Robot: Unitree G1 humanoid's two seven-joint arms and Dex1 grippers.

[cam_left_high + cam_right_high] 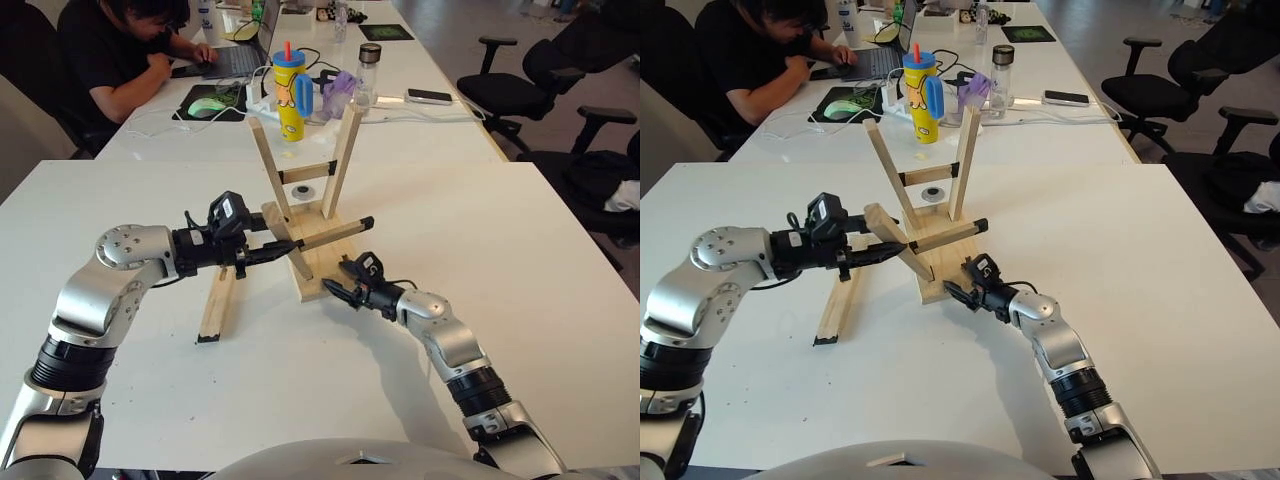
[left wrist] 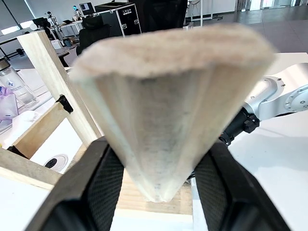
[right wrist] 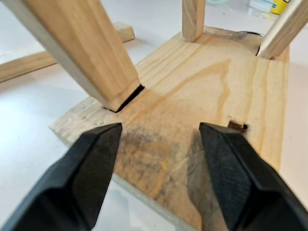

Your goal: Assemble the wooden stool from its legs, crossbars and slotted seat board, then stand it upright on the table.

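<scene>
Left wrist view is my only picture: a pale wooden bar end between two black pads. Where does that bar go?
Observer: That pale wooden leg tilts down into a near corner slot of the flat wooden seat board.
Operator: Is the other arm helping?
Observer: The right gripper sits open at the board's near edge.
Operator: Any parts left over?
Observer: One loose wooden bar lies on the white table, to the robot's left of the board.
</scene>
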